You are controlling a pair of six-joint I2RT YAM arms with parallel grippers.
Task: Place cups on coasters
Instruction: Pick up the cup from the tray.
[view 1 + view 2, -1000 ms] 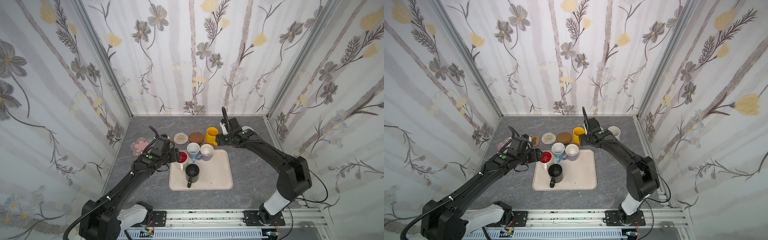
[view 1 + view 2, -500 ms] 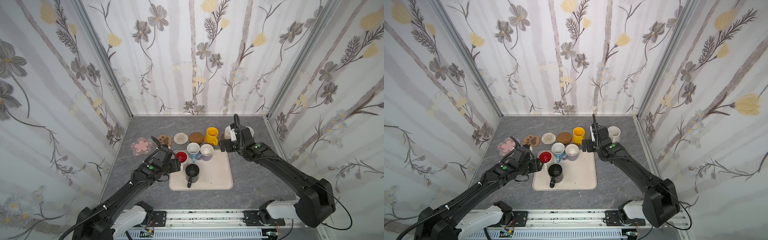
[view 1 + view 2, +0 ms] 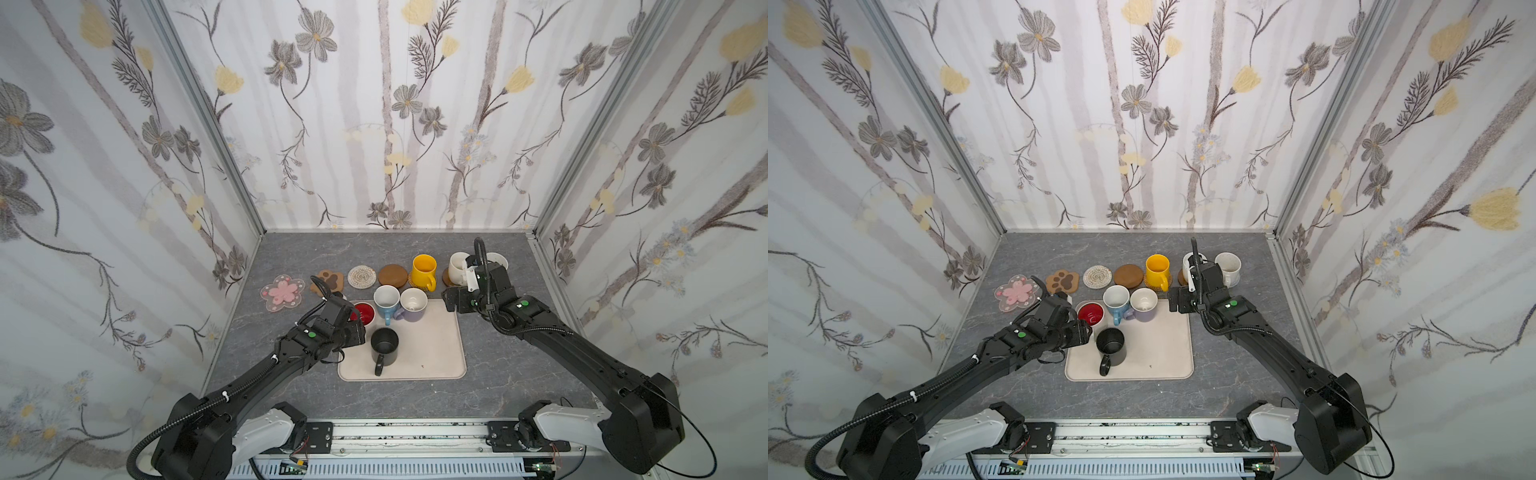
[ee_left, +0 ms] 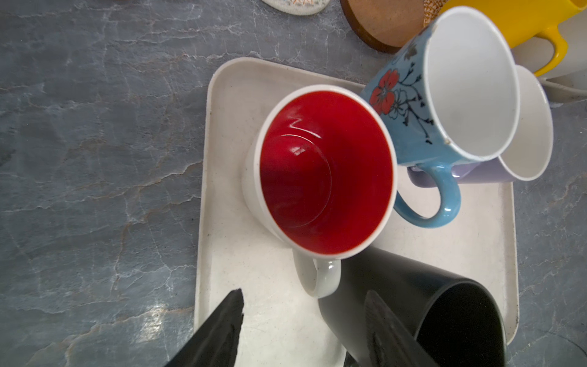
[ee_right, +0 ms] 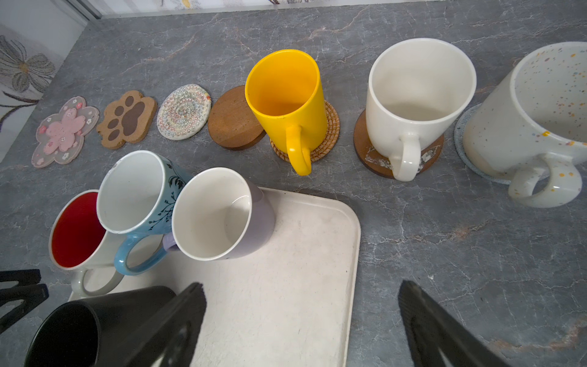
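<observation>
On tray (image 3: 436, 357), empty: red-lined mug (image 3: 365, 312), blue mug (image 3: 386, 297), lavender mug (image 3: 413, 301), black mug (image 3: 384, 343). Left hand (image 4: 303, 297) apart, since pulled back from paw coaster (image 3: 330, 280); right hand (image 5: 300, 286) apart, withdrawn from yellow mug (image 3: 424, 266).

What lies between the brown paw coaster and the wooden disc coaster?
One whitish woven round coaster lies between the paw coaster and the wooden disc, with no cup on it; the right wrist view shows this plainly.

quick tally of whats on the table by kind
handled ceramic mugs: 7 (yellow, plain cream, speckled cream, light blue, lavender, red-lined white, black)
small flat coasters: 7 (pink blossom, brown paw, whitish woven, wooden disc, woven rattan, glossy brown disc, grey knitted)
large beige rectangular tray: 1
total: 15
</observation>
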